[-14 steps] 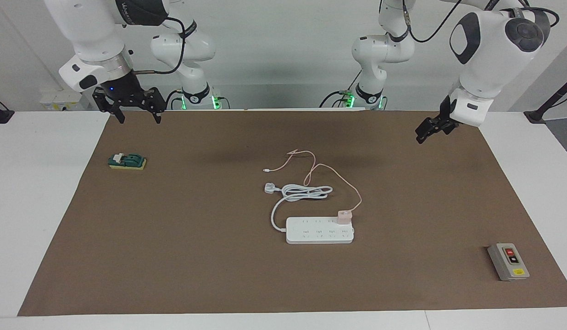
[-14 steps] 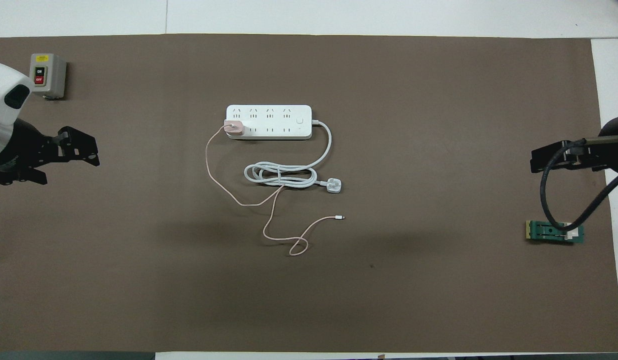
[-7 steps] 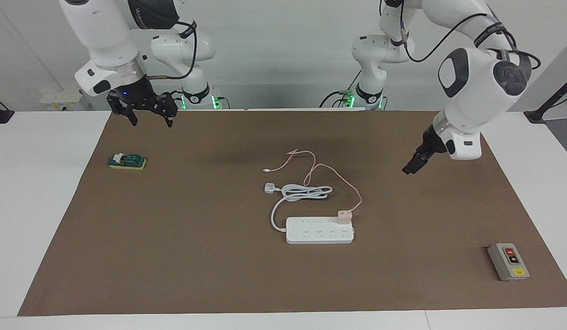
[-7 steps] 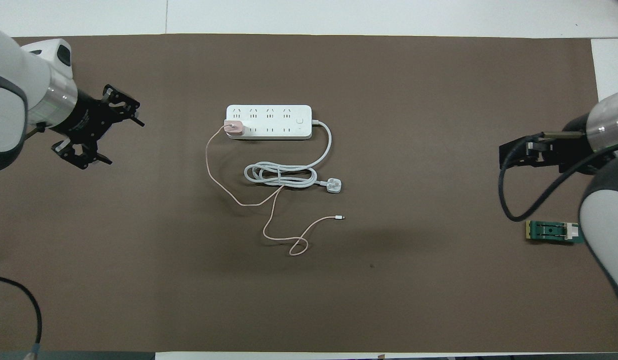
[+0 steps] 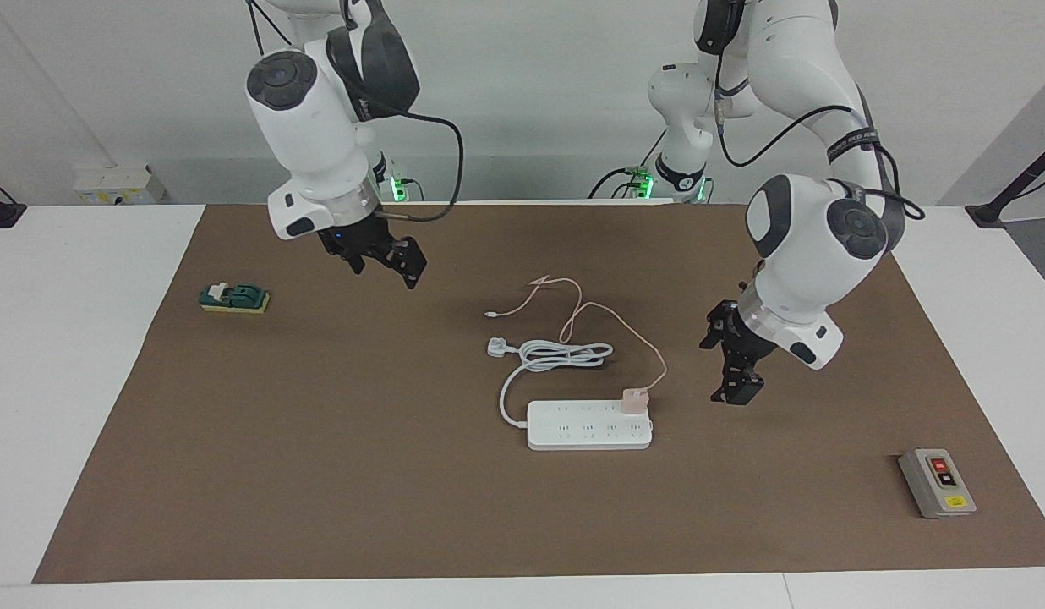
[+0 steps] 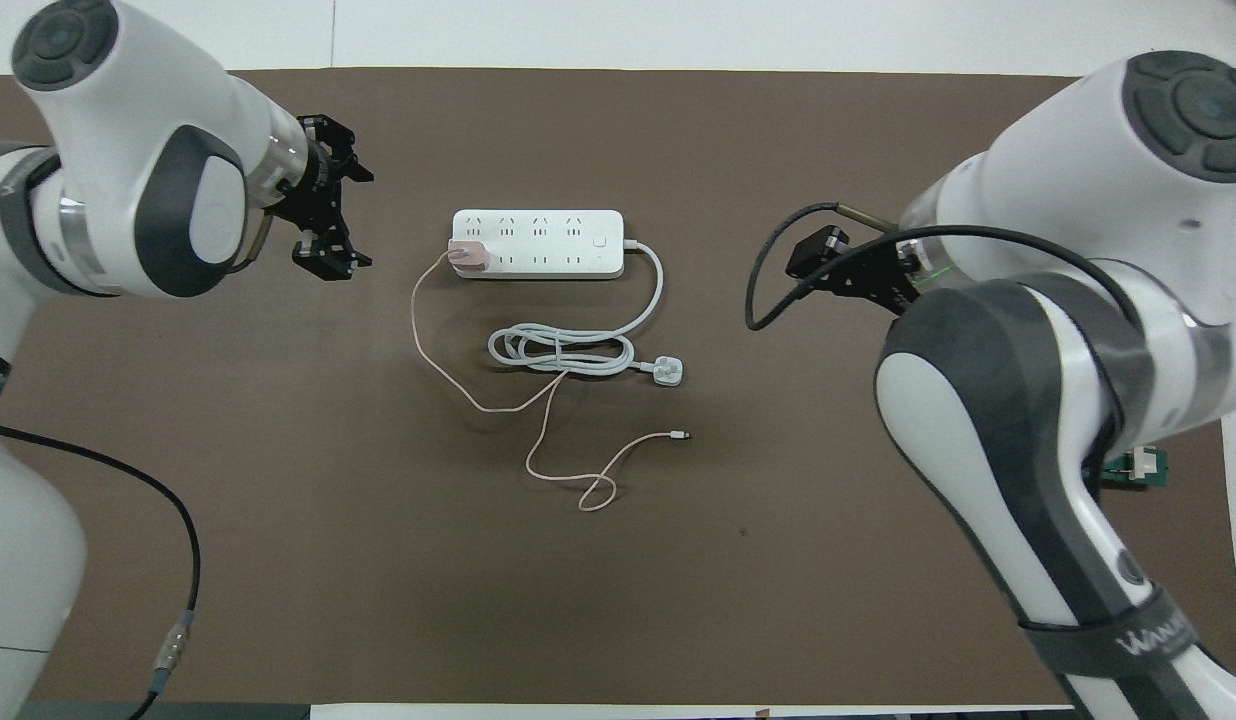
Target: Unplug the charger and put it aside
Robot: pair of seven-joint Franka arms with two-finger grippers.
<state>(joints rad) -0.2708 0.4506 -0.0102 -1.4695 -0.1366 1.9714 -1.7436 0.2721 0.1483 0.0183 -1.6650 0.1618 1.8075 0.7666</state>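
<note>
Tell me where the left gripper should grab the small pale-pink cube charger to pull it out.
Grip the pale-pink cube charger by its two flat side faces, coming straight down from above: it stands upright in an end socket of the white power strip. Avoid its thin pink cable. The left gripper hangs beside it.

Pale-pink charger, white power strip, brown mat.

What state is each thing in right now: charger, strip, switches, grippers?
charger: plugged into the power strip, its pink cable loose on the mat.
power strip: flat on the mat, its own white plug lying unplugged, cord coiled.
grey button box: on the mat, untouched.
green switch: on the mat, untouched.
left gripper: open, empty, in the air beside the charger.
right gripper: empty, raised over bare mat.
</note>
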